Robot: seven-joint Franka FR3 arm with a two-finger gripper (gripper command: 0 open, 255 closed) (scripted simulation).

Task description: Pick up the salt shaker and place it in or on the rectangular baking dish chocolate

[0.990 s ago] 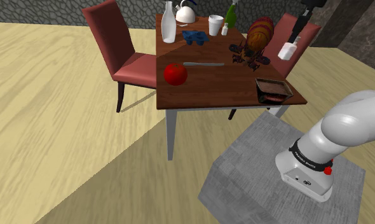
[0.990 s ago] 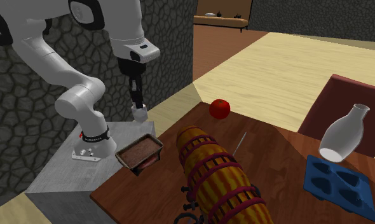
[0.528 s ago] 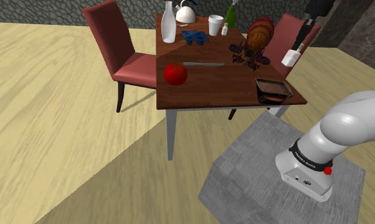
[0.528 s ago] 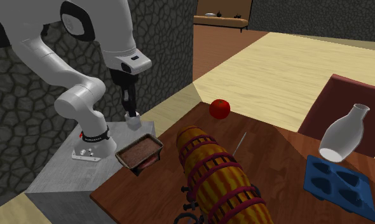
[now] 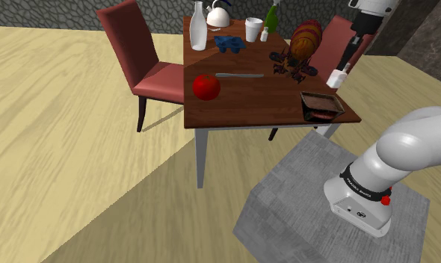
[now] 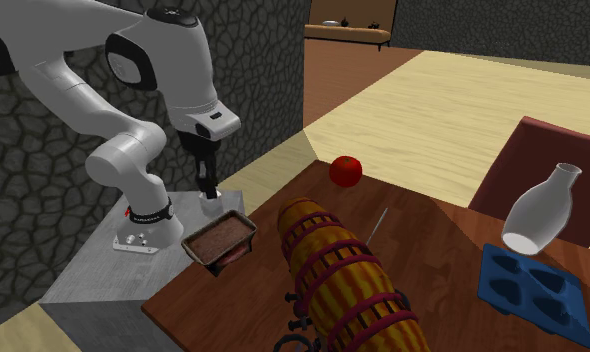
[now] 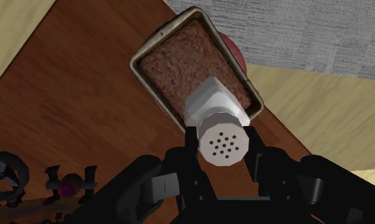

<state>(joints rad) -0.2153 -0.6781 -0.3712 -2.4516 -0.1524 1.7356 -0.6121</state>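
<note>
Plainly, the gripper [image 7: 223, 145] is clenched on the salt shaker [image 7: 218, 121]: its two black fingers [image 7: 191, 145] press against either side of the shaker's round cap, with no gap showing between pad and cap. The shaker is white to pale grey. It has a squarish body that widens into sloped shoulders and a round, flat-topped cap pierced by a small cluster of dark holes. In the wrist view that holed cap faces the camera and the body points away from the hand, so the shaker hangs cap-up below the palm. Beyond it lies the rectangular baking dish [image 7: 159, 37], a thin-rimmed pan filled level with a rough brown mass, and the shaker's body overlaps the part of that filling nearer the gripper. The dish sits at a corner of the dark reddish-brown table [image 7: 65, 108], next to the grey stand. In the shoulder view the shaker [image 5: 336, 78] hangs in the air under the gripper [image 5: 341, 69], above the table's edge and apart from the dish [image 5: 304, 96] on the tabletop below it. In the second exterior view the shaker [image 6: 212, 208] is low over the end of the dish [image 6: 208, 228] nearest the stand, under the downward-pointing gripper [image 6: 209, 192]; whether it touches the rim there I cannot tell.
</note>
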